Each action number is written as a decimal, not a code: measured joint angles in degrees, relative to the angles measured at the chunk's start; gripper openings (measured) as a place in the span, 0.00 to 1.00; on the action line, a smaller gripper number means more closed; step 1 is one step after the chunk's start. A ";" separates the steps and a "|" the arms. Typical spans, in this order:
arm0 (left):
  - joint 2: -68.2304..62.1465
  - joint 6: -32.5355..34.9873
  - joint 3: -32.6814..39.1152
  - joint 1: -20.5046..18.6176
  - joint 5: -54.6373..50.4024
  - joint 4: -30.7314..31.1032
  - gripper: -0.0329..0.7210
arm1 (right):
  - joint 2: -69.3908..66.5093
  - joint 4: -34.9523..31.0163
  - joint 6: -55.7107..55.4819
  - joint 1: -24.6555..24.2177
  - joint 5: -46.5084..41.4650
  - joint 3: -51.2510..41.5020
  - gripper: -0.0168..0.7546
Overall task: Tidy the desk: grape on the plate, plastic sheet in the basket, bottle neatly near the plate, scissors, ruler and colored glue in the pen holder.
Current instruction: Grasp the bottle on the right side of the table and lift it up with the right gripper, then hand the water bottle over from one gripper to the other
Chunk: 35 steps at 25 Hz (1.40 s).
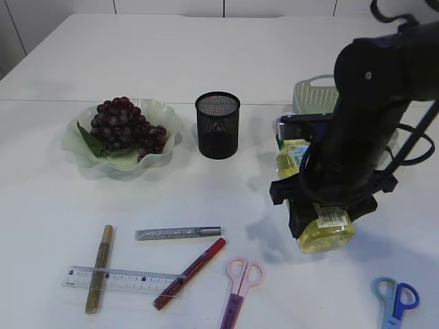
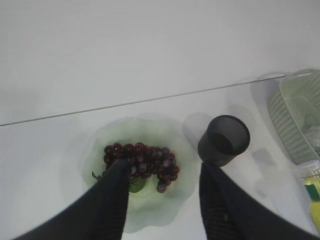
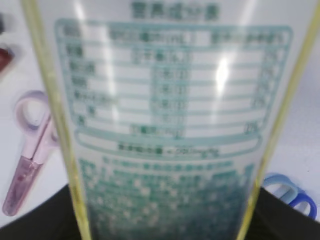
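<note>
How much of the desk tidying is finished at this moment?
Done: the grapes lie on the green plate. In hand: the right gripper holds the yellow bottle clear of the table. Left: the ruler, pink scissors, blue scissors and glue pens lie outside the mesh pen holder.

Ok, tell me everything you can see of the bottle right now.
The bottle is clear plastic with yellow liquid and a white label printed in green. The right gripper holds it across the body, lying roughly horizontal, apparently lifted off the table, in front of the basket. Its cap end shows past the gripper, near the basket.
</note>
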State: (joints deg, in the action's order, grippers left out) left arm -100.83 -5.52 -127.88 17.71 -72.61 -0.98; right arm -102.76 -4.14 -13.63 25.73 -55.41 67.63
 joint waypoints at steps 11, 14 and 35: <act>0.00 0.00 0.00 0.00 0.00 -0.34 0.50 | 18.34 -14.27 20.02 0.00 5.67 -11.71 0.64; 0.00 0.00 0.00 0.00 0.00 -0.39 0.50 | 24.12 -20.19 29.13 0.00 7.15 -13.69 0.64; 0.00 0.10 0.00 0.00 0.00 -1.78 0.47 | 35.22 -42.29 60.93 0.00 6.61 -15.71 0.64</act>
State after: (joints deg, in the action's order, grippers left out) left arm -100.83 -5.42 -127.88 17.71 -72.61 -2.76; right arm -67.53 -46.43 47.30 25.73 -48.81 51.92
